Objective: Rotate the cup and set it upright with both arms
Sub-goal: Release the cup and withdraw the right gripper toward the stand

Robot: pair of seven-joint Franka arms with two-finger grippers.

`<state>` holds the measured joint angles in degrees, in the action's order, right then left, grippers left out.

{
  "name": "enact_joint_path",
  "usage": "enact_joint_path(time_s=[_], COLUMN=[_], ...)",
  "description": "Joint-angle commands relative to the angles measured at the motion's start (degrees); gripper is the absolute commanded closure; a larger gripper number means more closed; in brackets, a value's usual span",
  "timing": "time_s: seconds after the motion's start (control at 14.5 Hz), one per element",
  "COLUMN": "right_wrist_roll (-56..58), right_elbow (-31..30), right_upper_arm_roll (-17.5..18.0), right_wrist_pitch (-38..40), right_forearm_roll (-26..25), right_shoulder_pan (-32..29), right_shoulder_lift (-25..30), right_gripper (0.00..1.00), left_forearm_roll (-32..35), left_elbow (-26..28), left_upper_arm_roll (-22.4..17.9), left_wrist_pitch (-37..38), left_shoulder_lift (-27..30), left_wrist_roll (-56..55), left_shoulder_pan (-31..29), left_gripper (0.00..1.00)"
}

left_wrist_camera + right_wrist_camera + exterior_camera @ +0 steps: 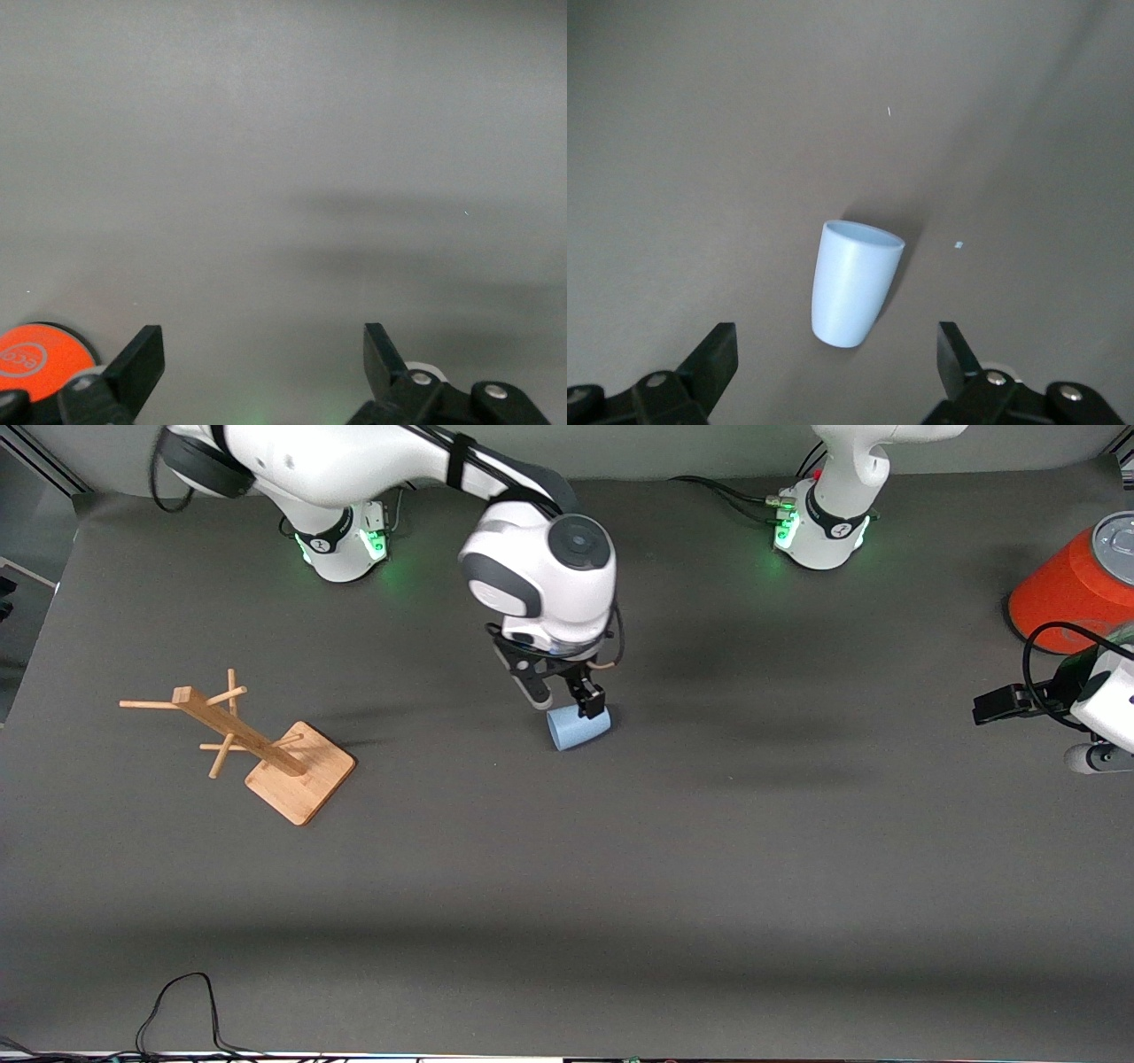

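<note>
- Two arms at a grey table [567,886]; going across the front view from the right arm's end to the left arm's end.
- Wooden rack [257,744]: stands upright toward the right arm's end, well apart from everything else, no part in the task as far as I can judge.
- Right gripper [563,700]: hangs over the cup, fingers spread wide with the cup in line between them in the right wrist view [837,354]; not touching it that I can tell.
- Cup [578,727]: light blue, lying on its side on the table, about mid-table, between the two bases' ends; rim and darker inside show in the right wrist view [856,283].
- Left gripper [1005,702]: waits over the table at the left arm's end, near the can; fingers spread, nothing between them [264,367].
- Can [1076,584]: orange-red with grey top, at the left arm's end, well apart from the cup.
- Progress: early, by my read. Cup not yet gripped, not rotated, not upright. Left: grasp, turn, handover or shared hold, set it on its base.
- Writing: white mark on the can in the left wrist view [35,354], too small to read. Cup plain.
</note>
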<state>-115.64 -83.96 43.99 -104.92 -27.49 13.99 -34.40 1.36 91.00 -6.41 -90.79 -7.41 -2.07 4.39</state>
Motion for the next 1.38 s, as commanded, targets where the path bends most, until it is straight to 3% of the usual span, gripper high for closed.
enact_joint_path(time_s=[0.0, 0.28, 0.48, 0.83, 1.1, 1.31], right_wrist_roll=[18.4, 46.8, 65.6, 90.7, 104.1, 105.4], right_elbow=[-1.4, -2.0, -2.0, -2.8, -5.0, -5.4], right_upper_arm_roll=[-7.8, -25.1, -34.9, -49.3, -57.2, -58.1], right_wrist_pitch=[1.6, 3.0, 6.0, 11.8, 12.3, 13.0], right_forearm_roll=[9.2, 24.8, 28.9, 31.4, 31.4, 31.4], right_shoulder_pan=[-1.4, -1.3, -1.3, -1.2, -1.1, -1.1], right_shoulder_lift=[10.3, 20.9, 25.2, 30.0, 32.1, 32.5], right_gripper=[0.00, 0.00, 0.00, 0.00, 0.00, 0.00], left_forearm_roll=[-0.4, -0.4, -0.3, 0.6, 5.0, 7.3], left_elbow=[0.1, -0.1, -1.3, -10.1, -23.5, -33.2], left_upper_arm_roll=[-0.1, 2.4, 6.0, 12.6, 12.6, 12.4], left_wrist_pitch=[-0.4, -0.4, -0.5, -0.4, -1.6, -4.8], left_shoulder_lift=[0.2, -1.2, -2.6, -11.5, -24.7, -34.2], left_wrist_roll=[0.8, -0.4, -7.7, -28.6, -45.1, -50.7], left_shoulder_pan=[0.6, 1.9, 4.4, 12.7, 24.9, 30.5], left_gripper=[0.00, 0.00, 0.00, 0.00, 0.00, 0.00])
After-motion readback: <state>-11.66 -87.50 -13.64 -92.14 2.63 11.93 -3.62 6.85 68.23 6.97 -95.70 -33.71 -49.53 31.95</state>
